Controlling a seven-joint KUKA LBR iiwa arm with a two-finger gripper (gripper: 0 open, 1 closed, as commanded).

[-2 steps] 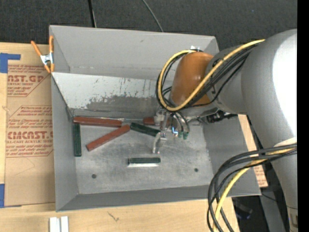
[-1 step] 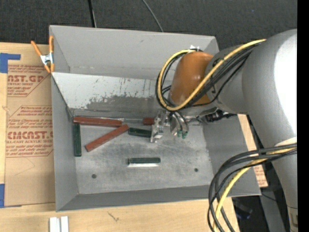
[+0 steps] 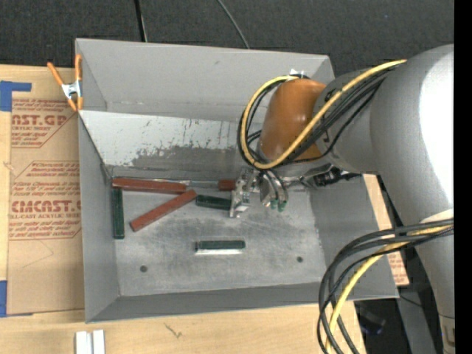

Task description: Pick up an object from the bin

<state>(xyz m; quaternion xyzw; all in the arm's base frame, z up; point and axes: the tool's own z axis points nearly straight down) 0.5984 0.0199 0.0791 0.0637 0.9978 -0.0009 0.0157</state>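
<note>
My gripper [image 3: 258, 203] hangs low over the bin floor, right of the middle, open, with nothing visible between its fingers. Its left fingertip [image 3: 238, 208] stands at the right end of a short dark green stick [image 3: 212, 201] lying flat. Just above that fingertip, a small red-brown piece [image 3: 226, 185] lies near the back wall. A dark green bar with a pale edge [image 3: 220, 248] rests on the floor below and left of the gripper, apart from it.
Two long red-brown sticks, one level [image 3: 147, 186] and one slanted [image 3: 164, 210], lie left of the middle. Against the left wall a dark green stick [image 3: 117, 214] lies lengthwise. The arm, with an orange cover and yellow cables, fills the right side.
</note>
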